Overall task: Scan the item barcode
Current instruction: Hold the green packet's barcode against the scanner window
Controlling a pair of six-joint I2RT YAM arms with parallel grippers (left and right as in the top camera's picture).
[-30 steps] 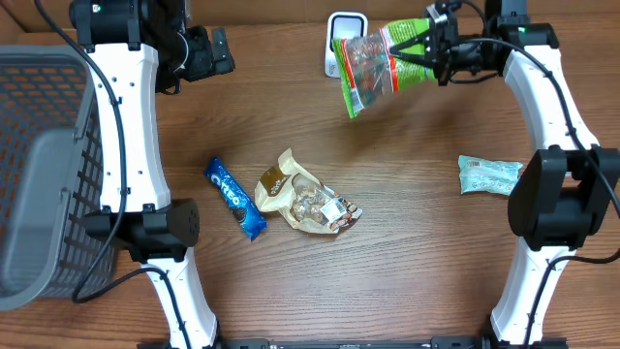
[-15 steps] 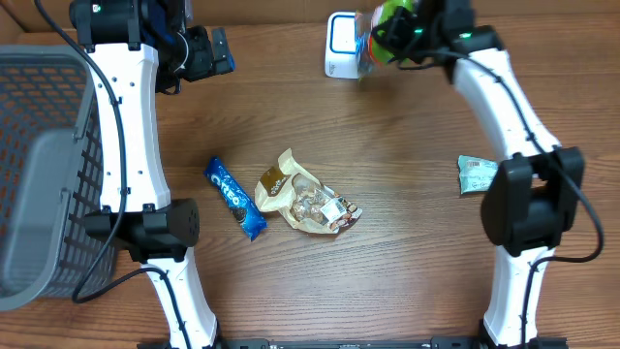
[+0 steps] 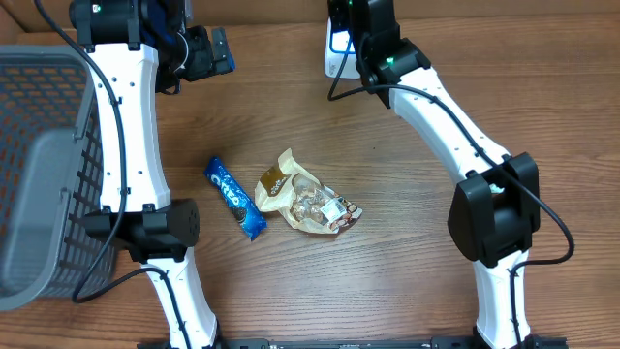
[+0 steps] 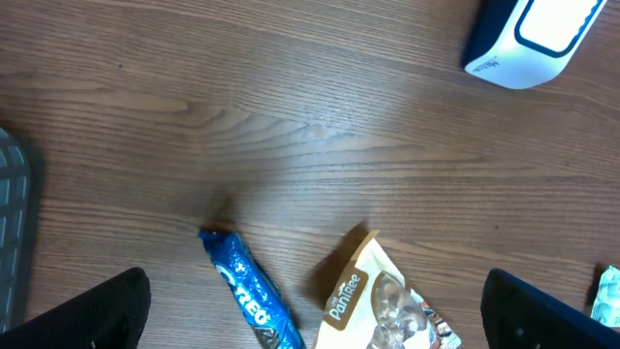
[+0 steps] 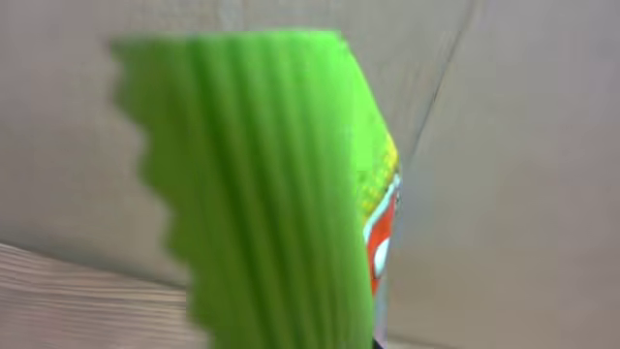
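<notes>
The item, a green snack bag [image 5: 271, 194] with a crimped edge and a red-and-yellow print, fills the right wrist view, blurred and close up. My right gripper [image 3: 351, 15] is shut on it at the table's far edge, directly over the white barcode scanner [image 3: 336, 56]. From overhead the arm hides nearly all of the bag. The scanner [image 4: 538, 39] also shows at the top right of the left wrist view. My left gripper [image 3: 208, 53] hangs open and holds nothing at the far left, apart from the bag; its fingers [image 4: 87, 310] frame the bottom corners of its own view.
A blue Oreo pack [image 3: 235, 199] and a tan PanTree bag [image 3: 305, 199] lie mid-table. A grey mesh basket [image 3: 44, 174] stands at the left edge. A teal packet [image 4: 608, 296] peeks in at the right of the left wrist view; overhead the right arm covers it.
My right arm has swung left along the far edge with the green bag, from the right of the scanner to directly over it. The left arm has not moved.
</notes>
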